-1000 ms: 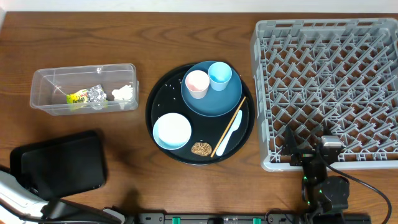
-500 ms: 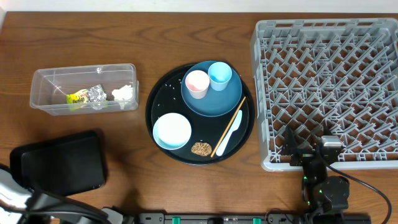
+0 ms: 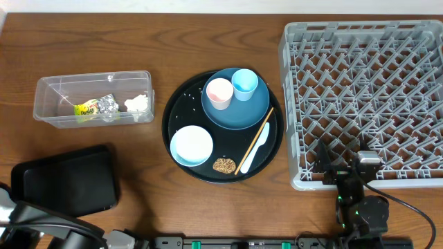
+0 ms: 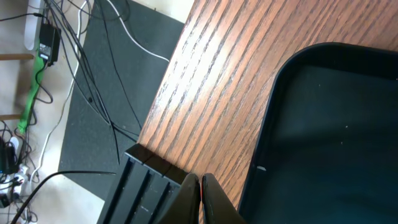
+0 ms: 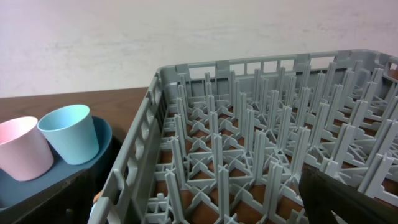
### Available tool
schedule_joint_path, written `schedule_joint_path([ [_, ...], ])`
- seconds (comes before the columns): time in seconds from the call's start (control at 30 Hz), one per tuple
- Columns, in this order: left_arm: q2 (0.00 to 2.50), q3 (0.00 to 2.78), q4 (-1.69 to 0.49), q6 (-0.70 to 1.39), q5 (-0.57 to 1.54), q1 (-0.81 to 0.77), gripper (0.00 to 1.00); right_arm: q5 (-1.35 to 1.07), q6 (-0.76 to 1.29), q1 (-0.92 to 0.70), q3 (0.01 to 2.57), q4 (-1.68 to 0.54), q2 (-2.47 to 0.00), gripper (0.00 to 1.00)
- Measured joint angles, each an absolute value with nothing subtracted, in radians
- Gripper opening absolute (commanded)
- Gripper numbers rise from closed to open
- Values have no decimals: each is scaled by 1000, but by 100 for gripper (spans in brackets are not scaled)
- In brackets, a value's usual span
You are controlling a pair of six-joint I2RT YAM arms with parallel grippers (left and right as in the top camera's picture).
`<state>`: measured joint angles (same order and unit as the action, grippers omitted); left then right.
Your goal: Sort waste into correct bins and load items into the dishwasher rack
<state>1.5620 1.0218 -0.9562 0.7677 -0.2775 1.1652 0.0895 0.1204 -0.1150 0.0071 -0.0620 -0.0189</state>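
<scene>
A round black tray [image 3: 169, 111] holds a blue plate [image 3: 239, 116] with a pink cup [image 3: 219, 93] and a blue cup [image 3: 244, 84], a pale bowl [image 3: 191, 145], a chopstick [image 3: 255, 140], a white knife [image 3: 257, 153] and a brown food scrap [image 3: 223, 165]. The grey dishwasher rack [image 3: 367, 90] stands at the right with nothing in it. My right gripper [image 3: 342, 166] is open and empty at the rack's near left corner [image 5: 199, 199]. My left gripper [image 4: 200, 186] is shut and empty, beside the front edge of the black bin [image 4: 336, 124].
A clear bin [image 3: 62, 90] at the left holds a yellow-green wrapper [image 3: 86, 108], foil [image 3: 106, 104] and a white tissue [image 3: 138, 104]. The black bin [image 3: 66, 183] sits at the front left. My left arm [image 3: 34, 225] shows at the bottom-left corner. Cables lie on the floor [image 4: 93, 93].
My left arm has shifted at the bottom-left corner of the overhead view, drawing lower and further out of frame. The right arm and all objects are unmoved.
</scene>
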Motion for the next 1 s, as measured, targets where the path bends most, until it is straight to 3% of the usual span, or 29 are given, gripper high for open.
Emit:
schedule_joint_path([
  [1.0, 1586, 939, -802, 789, -291, 1177, 6, 89, 120, -115, 7, -62, -19, 99],
])
